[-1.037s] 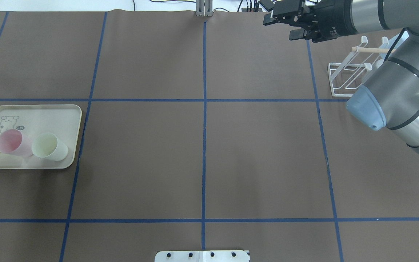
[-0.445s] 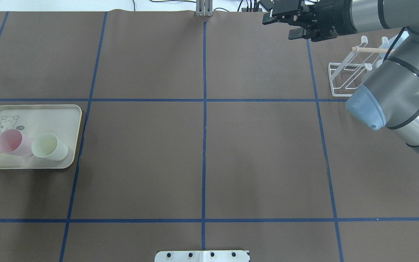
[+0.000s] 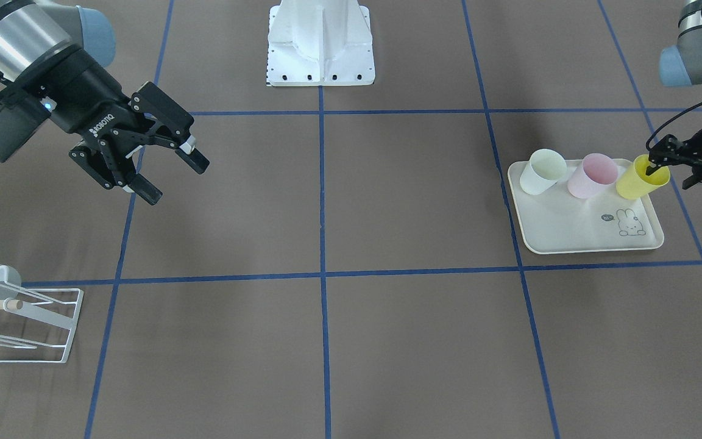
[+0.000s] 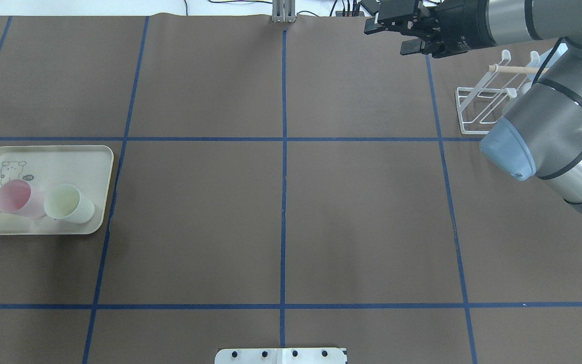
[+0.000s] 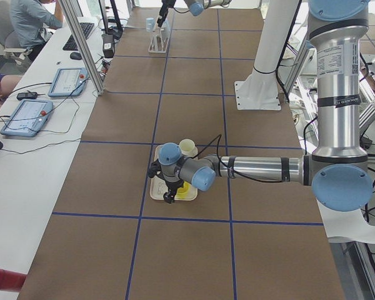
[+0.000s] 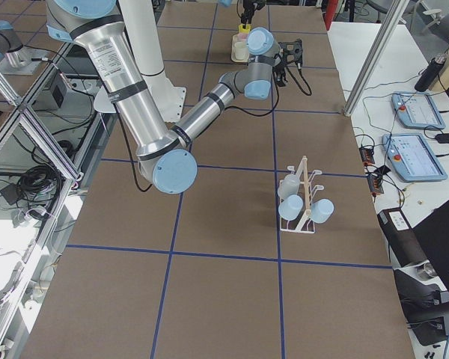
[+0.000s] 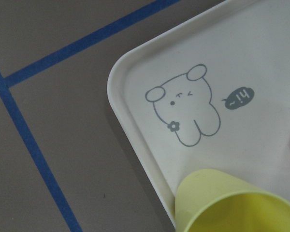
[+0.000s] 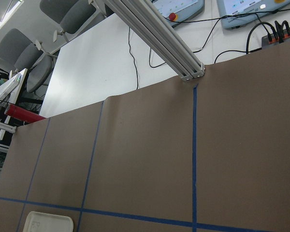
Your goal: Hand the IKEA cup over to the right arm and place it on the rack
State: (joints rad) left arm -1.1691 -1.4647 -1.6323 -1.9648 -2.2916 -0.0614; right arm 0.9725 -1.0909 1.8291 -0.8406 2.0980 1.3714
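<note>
The yellow cup (image 3: 638, 180) leans at the outer corner of the rabbit-printed tray (image 3: 570, 228), touching the pink cup (image 3: 595, 175). The left gripper (image 3: 670, 174) straddles its rim with one finger inside, jaws apart. Far across bare brown mat (image 3: 387, 201) from the tray, the right gripper (image 3: 174, 178) gapes wide and empty.

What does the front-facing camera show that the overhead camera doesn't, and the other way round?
Front-facing only: the left end effector, one finger inside the yellow cup; the overhead frame cuts it off. Overhead only: the aluminium post and cables past the table's far edge. Both: the cream tray holding the yellow cup, pink cup and white cup, the white wire rack, and the right end effector, open and empty.
</note>
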